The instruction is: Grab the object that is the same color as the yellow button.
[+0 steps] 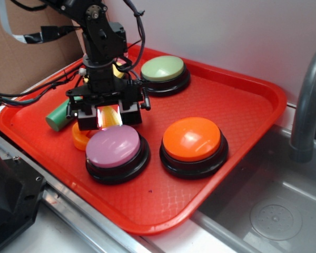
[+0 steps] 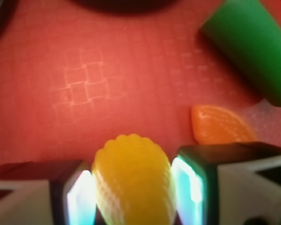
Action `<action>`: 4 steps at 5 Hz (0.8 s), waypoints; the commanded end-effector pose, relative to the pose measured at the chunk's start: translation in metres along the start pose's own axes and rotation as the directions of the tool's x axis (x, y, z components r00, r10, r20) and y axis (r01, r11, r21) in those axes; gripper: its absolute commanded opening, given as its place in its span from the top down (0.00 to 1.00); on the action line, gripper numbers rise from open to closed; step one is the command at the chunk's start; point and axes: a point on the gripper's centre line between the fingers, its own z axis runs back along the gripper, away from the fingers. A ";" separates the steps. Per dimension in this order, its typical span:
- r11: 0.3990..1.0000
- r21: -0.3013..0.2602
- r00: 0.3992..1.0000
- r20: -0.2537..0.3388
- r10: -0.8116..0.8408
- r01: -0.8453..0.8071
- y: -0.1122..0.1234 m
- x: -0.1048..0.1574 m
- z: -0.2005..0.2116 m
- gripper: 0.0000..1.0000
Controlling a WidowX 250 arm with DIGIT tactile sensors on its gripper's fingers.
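Black tool [image 1: 109,117] closed on small yellow ribbed plastic corn cob [image 2: 133,183], pinched between 2 pads [image 2: 82,199] above red plastic tray [image 1: 237,100], just behind purple-topped round button [image 1: 115,146]. Pale yellow domed button [image 1: 117,69] on black base mostly hidden behind arm, beside light green-topped button [image 1: 163,68]. Green cylinder [image 2: 250,47] and orange curved piece [image 2: 220,125] lying on tray near tool, orange-topped button [image 1: 192,139] further off.
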 end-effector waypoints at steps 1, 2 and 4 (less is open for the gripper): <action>0.973 -0.090 0.977 0.037 -0.209 0.212 0.007 0.025 0.059 1.00; 0.922 -0.114 0.929 0.035 -0.369 0.370 0.014 0.041 0.094 1.00; 0.811 -0.141 0.824 0.105 -0.558 0.567 0.023 0.057 0.149 1.00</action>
